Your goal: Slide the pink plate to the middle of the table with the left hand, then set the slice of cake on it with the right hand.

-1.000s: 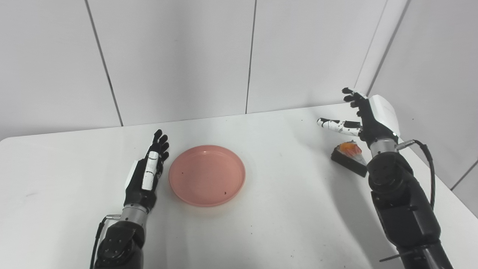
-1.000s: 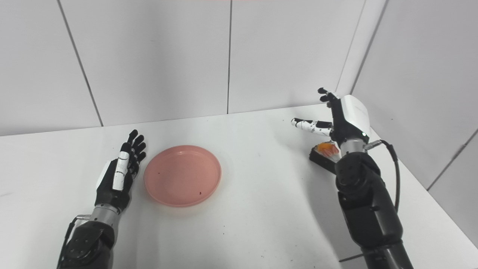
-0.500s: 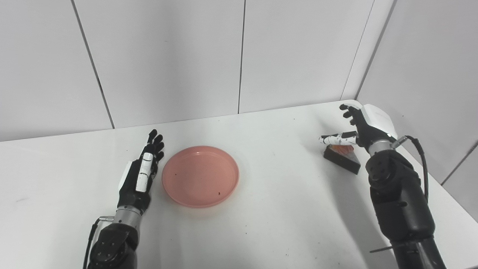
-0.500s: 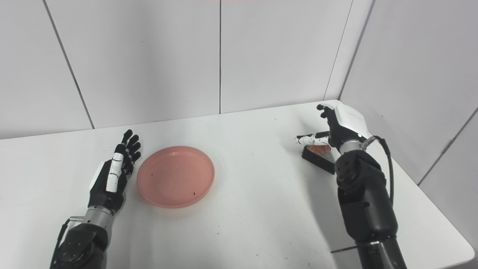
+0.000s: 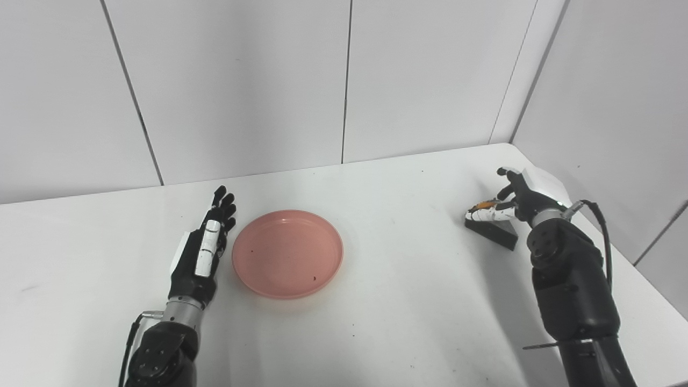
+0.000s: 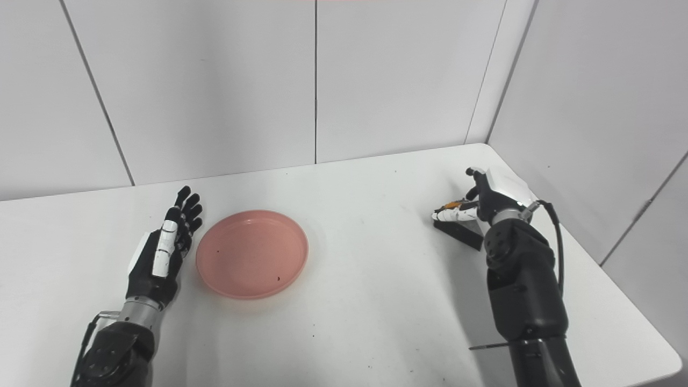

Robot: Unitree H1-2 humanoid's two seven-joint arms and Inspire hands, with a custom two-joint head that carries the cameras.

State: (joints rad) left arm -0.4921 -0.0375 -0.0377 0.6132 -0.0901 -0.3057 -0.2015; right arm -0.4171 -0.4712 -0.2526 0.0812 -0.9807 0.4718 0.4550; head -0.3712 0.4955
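Observation:
The pink plate (image 5: 287, 252) lies flat on the white table (image 5: 408, 301), left of the middle. My left hand (image 5: 201, 252) is open, fingers straight, resting just left of the plate's rim, close to it and holding nothing. The slice of cake (image 5: 492, 230), dark with an orange top, lies at the far right of the table. My right hand (image 5: 518, 193) is down at the cake, open, with the thumb lying over its top and near side and the fingers behind it. The hand hides most of the cake's top.
White wall panels stand behind the table and along its right side. The table's right edge (image 6: 618, 290) runs close beside my right arm. Bare tabletop lies between the plate and the cake.
My right hand has come down from above the cake and now sits over it, thumb on it. The left hand and plate have not moved. The camera shifted a little.

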